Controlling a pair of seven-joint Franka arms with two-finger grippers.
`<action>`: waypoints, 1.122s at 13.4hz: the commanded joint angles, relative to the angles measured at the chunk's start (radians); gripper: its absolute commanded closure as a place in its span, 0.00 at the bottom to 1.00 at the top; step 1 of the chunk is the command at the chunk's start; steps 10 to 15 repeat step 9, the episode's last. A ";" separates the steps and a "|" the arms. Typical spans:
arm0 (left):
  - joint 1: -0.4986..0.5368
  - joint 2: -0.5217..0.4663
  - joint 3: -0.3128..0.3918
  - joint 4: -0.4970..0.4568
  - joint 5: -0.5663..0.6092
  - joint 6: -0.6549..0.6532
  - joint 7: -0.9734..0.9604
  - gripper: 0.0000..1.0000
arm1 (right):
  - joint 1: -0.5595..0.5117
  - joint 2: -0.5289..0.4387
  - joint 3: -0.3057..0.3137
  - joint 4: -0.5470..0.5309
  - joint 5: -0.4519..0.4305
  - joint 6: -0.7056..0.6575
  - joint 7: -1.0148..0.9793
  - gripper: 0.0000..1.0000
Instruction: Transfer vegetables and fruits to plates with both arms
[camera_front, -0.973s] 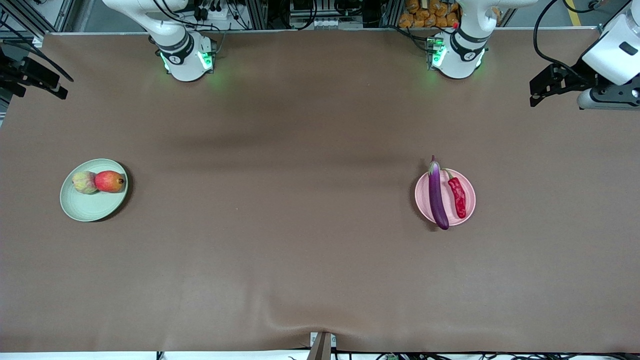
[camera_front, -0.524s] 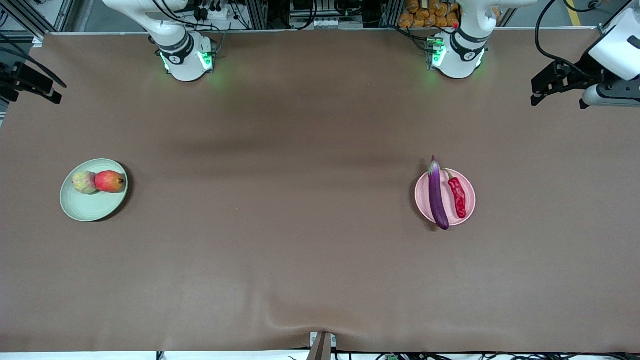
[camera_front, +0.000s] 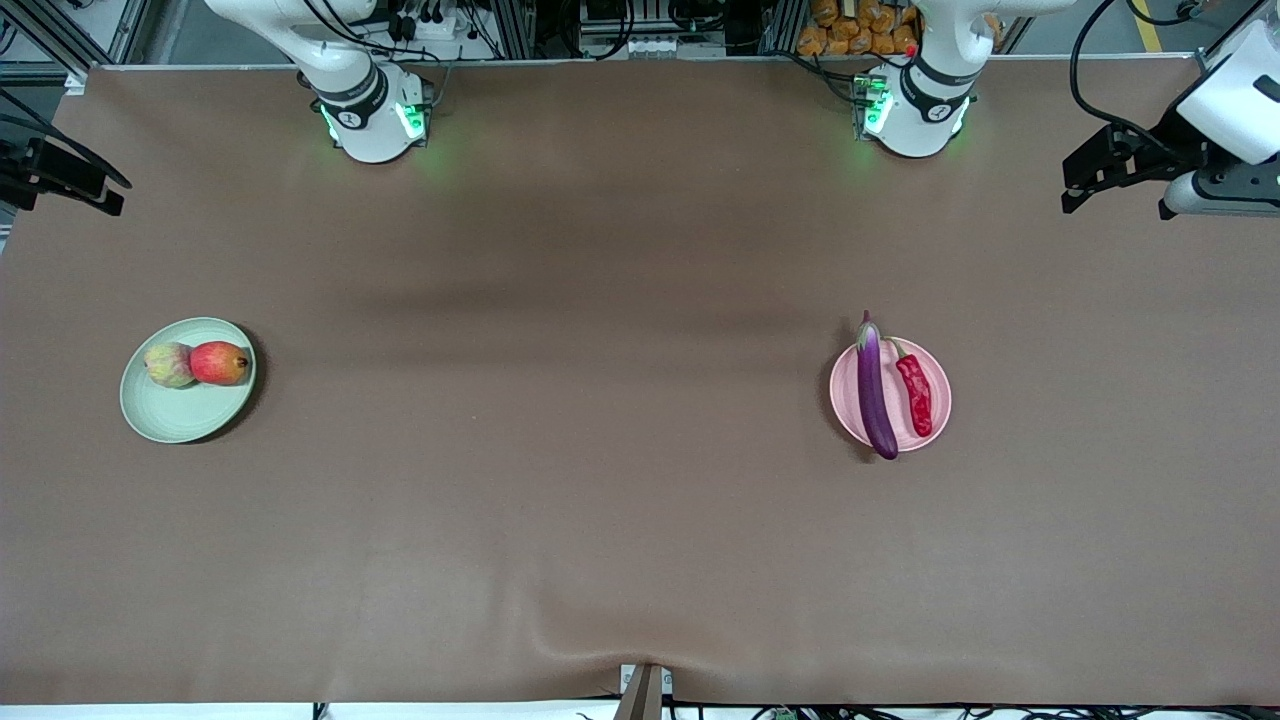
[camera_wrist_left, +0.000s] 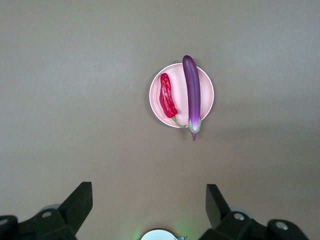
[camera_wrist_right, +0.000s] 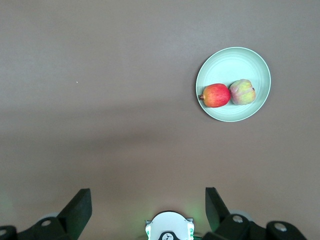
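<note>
The purple eggplant (camera_front: 875, 390) and the red chili pepper (camera_front: 915, 393) lie side by side on the pale pink plate (camera_front: 942, 395). The red-orange fruit (camera_front: 219, 363) and the yellow-green fruit (camera_front: 168, 364) sit touching on the pale green plate (camera_front: 185, 415). My left gripper (camera_front: 1085, 185) hangs open and empty, high over the left arm's end of the table. My right gripper (camera_front: 75, 185) hangs open and empty over the right arm's end. The left wrist view shows the left gripper (camera_wrist_left: 148, 189), eggplant (camera_wrist_left: 191, 90), chili (camera_wrist_left: 167, 96) and pink plate (camera_wrist_left: 180, 87). The right wrist view shows the right gripper (camera_wrist_right: 147, 192), both fruits (camera_wrist_right: 216, 95) and the green plate (camera_wrist_right: 233, 65).
A brown mat (camera_front: 600, 400) covers the whole table, with a wrinkle at its front edge (camera_front: 600, 650). The arm bases (camera_front: 375, 115) glow green along the edge farthest from the front camera. Racks and cables stand past that edge.
Both grippers have barely moved. The fruits, vegetables and plates have not moved.
</note>
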 joint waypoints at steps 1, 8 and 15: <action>0.011 0.008 -0.006 0.014 -0.001 -0.001 0.017 0.00 | -0.025 0.009 0.019 0.027 0.004 -0.021 -0.003 0.00; 0.013 0.017 -0.004 0.014 -0.001 0.007 0.018 0.00 | -0.022 0.009 0.018 0.025 0.006 -0.026 0.000 0.00; 0.011 0.017 -0.003 0.012 -0.001 0.008 0.018 0.00 | -0.020 0.009 0.018 0.025 0.006 -0.032 0.000 0.00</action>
